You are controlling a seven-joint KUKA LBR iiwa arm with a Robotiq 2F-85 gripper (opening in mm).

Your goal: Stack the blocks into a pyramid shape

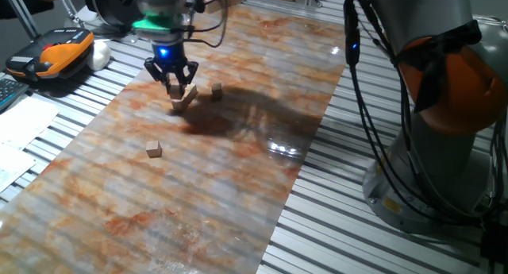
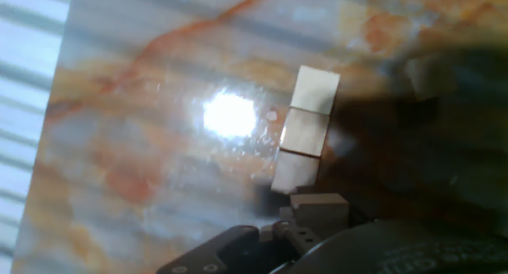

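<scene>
Faint, partly readable lettering shows on the gripper's dark body in the hand view. The largest thing is the robot base (image 1: 444,123), grey and orange, standing to the right of the mat with black cables (image 1: 373,91) hanging down in front of it. The mat (image 1: 238,187) is a long glossy sheet with an orange and grey marbled pattern, laid over a table (image 1: 357,234) of ribbed silver slats; a bright glare sits on the mat near its right edge. Beyond the mat's far left corner lie an orange and black handheld control unit (image 1: 55,55) and some white sheets of paper (image 1: 20,131). The gripper (image 1: 171,77) hangs over the far left part of the mat, a blue light glowing just above its black fingers. It holds one block (image 1: 189,92) at its fingertips, just above the row of blocks (image 1: 179,102) on the mat. In the hand view that row (image 2: 305,139) shows as three pale cubes touching end to end, running away from the fingers, while the held block (image 2: 319,204) sits right at the near end of the row; whether it touches the row cannot be told. Another block (image 1: 217,90) rests on the mat just right of the gripper, apart from the row. A lone block (image 1: 154,149) lies well nearer the camera, toward the mat's left edge.
</scene>
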